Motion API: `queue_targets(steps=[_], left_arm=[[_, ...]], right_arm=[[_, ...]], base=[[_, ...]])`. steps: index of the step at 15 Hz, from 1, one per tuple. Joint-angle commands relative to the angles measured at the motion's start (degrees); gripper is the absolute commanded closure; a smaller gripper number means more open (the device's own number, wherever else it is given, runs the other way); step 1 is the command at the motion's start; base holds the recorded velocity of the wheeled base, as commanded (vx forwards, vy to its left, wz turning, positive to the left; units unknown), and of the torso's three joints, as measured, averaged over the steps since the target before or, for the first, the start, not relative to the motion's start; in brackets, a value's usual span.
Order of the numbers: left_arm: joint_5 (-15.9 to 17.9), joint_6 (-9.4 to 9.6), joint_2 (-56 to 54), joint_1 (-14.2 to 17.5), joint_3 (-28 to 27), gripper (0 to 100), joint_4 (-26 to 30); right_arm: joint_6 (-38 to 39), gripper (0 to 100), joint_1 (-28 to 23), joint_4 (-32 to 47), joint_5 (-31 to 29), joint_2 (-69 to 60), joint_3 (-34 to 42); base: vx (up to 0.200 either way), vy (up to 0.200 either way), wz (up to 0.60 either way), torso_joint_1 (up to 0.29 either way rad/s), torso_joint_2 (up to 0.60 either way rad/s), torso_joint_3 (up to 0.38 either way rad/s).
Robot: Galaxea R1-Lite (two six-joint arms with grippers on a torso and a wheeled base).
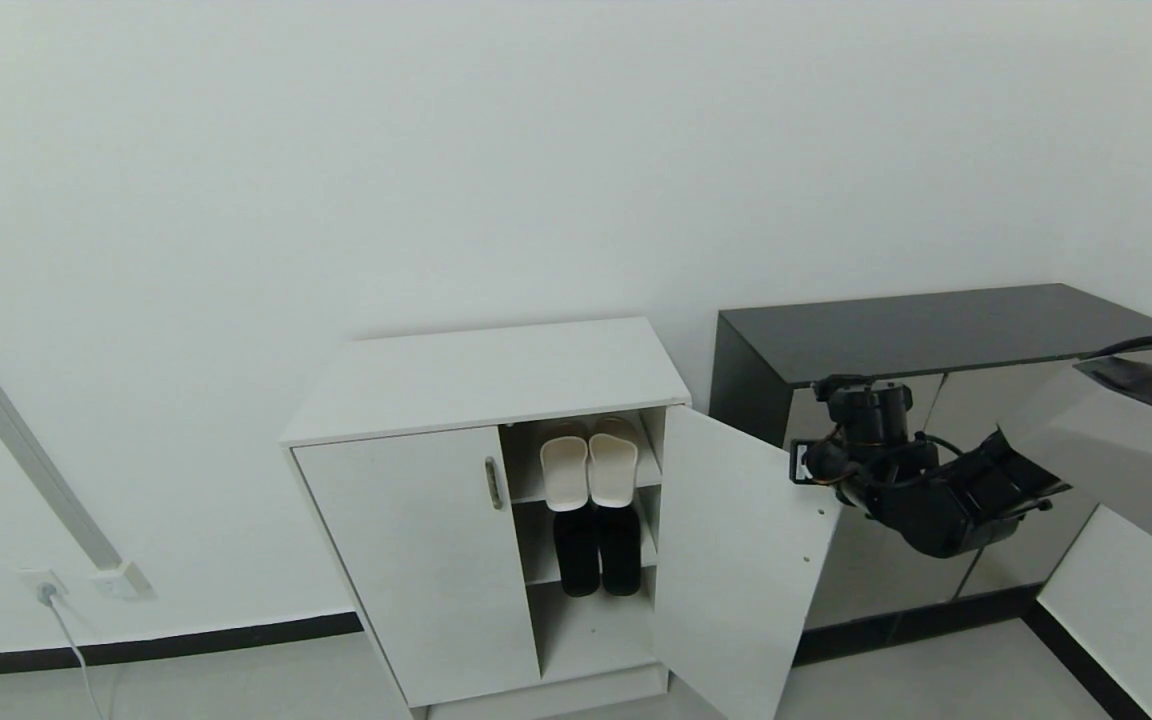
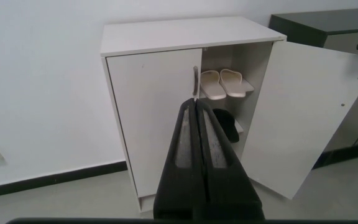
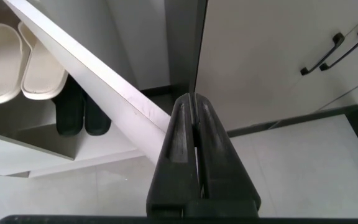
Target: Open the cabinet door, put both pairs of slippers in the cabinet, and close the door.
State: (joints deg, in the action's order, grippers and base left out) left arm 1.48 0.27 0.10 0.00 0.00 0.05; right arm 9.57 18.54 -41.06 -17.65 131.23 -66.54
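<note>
The white cabinet (image 1: 476, 380) stands against the wall, its left door closed and its right door (image 1: 736, 540) swung open. Inside, a white pair of slippers (image 1: 588, 468) lies on the upper shelf and a black pair (image 1: 596, 550) on the shelf below. My right gripper (image 1: 804, 466) is shut and empty, its tips at the outer edge of the open door (image 3: 104, 81). In the right wrist view the right gripper (image 3: 195, 99) meets that edge. My left gripper (image 2: 196, 107) is shut and empty, held back in front of the closed door, level with its handle (image 1: 492, 483).
A dark-topped sideboard (image 1: 936, 325) with grey doors and black handles (image 3: 331, 50) stands right of the cabinet, just behind the open door. A wall socket with a cable (image 1: 44, 585) sits low on the left. Bare floor lies before the cabinet.
</note>
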Motion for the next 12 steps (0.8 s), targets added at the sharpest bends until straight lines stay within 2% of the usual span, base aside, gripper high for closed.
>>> queue_targets(steps=[1, 7, 12], left_arm=[[0.0, 0.00, 0.0, 0.0, 0.0, 100, 0.0], [0.0, 0.00, 0.0, 0.0, 0.0, 100, 0.0], [0.0, 0.00, 0.0, 0.0, 0.0, 100, 0.0]], right_arm=[[0.0, 100, 0.1, -0.1, 0.0, 0.5, 0.0], [0.0, 100, 0.2, 0.0, 0.0, 0.7, 0.1], [-0.1, 100, 2.3, -0.1, 0.0, -0.3, 2.3]], base=[[0.000, 0.000, 0.00, 0.000, 0.00, 0.000], [0.000, 0.000, 0.00, 0.000, 0.00, 0.000], [0.000, 0.000, 0.00, 0.000, 0.00, 0.000]])
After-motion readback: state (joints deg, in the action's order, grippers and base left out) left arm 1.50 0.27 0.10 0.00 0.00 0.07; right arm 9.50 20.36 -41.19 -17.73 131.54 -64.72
